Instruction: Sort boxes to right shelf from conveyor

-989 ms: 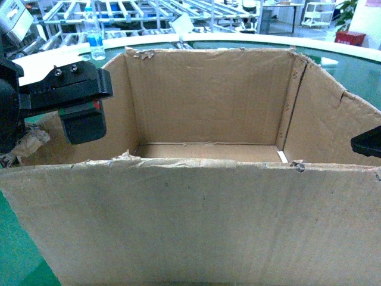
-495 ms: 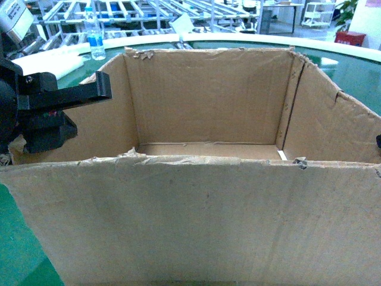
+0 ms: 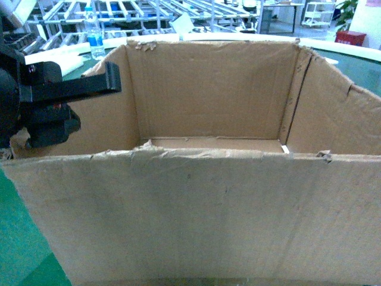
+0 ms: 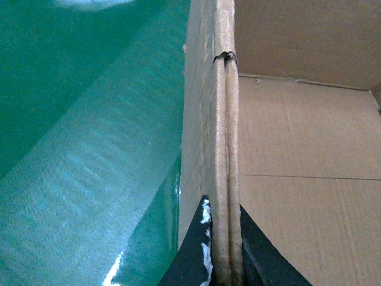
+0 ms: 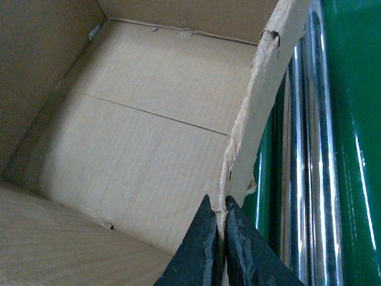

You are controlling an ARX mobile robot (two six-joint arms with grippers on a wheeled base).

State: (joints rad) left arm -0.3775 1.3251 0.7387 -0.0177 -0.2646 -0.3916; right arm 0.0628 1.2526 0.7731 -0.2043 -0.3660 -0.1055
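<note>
A large brown cardboard box (image 3: pixel 208 202) with ragged top edges fills the head view, open and empty inside. My left gripper (image 3: pixel 98 89) is at its left wall. In the left wrist view the left gripper (image 4: pixel 223 205) is shut on that wall's top edge, one finger inside and one outside. My right gripper (image 5: pixel 218 199) is shut on the torn rim of the right wall; it is out of the head view. The green conveyor (image 4: pixel 89 149) lies under and beside the box, and its metal side rail (image 5: pixel 303 149) runs along the right wall. The right shelf is out of view.
Metal racks (image 3: pixel 137 15) stand in the background behind the belt's pale rim. A water bottle (image 3: pixel 95 36) and a white sheet (image 3: pixel 50 56) lie at the back left. A red object (image 3: pixel 351 37) and a plant sit at the far right.
My left gripper went from open beside the left wall to shut on it. The right gripper's tip left the head view. The box has risen slightly in the head view.
</note>
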